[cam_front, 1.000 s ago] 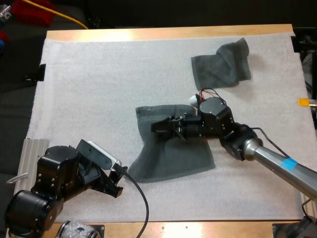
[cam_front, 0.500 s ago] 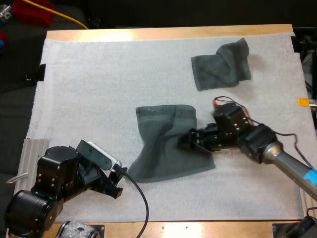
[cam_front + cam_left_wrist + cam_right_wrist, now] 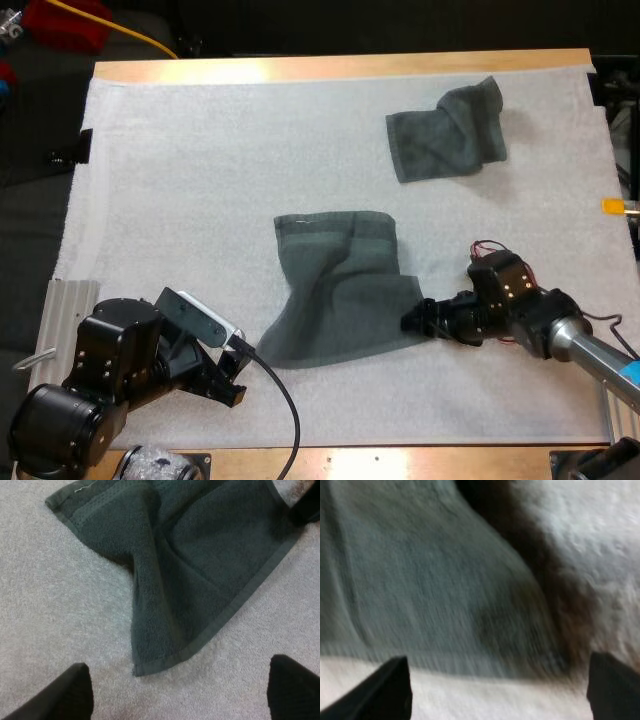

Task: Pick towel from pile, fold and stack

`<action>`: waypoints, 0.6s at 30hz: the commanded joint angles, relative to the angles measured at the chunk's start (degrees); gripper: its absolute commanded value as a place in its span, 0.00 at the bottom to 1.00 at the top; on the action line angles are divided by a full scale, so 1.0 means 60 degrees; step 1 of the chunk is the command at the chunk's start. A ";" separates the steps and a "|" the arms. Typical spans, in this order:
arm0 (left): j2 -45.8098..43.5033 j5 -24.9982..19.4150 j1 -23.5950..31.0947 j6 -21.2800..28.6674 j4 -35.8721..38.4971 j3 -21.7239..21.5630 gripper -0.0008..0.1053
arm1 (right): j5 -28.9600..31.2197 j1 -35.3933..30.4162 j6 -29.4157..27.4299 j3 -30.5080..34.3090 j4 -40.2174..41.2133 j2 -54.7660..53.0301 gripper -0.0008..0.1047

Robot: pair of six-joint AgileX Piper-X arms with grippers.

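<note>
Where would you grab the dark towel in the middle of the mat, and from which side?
Probably by its two near corners: the middle towel lies mostly flat, its hemmed near edge free on the mat. The open left gripper faces the near left corner from the near side; the open right gripper is at the near right corner, from the right.

Left gripper [image 3: 238, 372] fingers apart; right gripper [image 3: 412, 320] seemingly too
</note>
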 commanded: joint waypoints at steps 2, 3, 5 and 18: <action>-0.0014 0.0066 -0.0033 -0.0086 0.0046 -0.0060 0.66 | -0.0345 -0.0038 0.0484 0.0125 -0.0894 0.0150 0.67; -0.0014 0.0066 -0.0033 -0.0086 0.0046 -0.0060 0.66 | -0.0350 -0.0038 0.0665 0.0140 -0.1104 0.0346 0.67; -0.0014 0.0066 -0.0033 -0.0086 0.0046 -0.0060 0.66 | -0.0353 -0.0038 0.0759 0.0140 -0.1241 0.0502 0.67; -0.0014 0.0066 -0.0033 -0.0086 0.0046 -0.0060 0.66 | 0.0232 -0.0038 0.0400 0.0140 0.0108 0.0630 0.67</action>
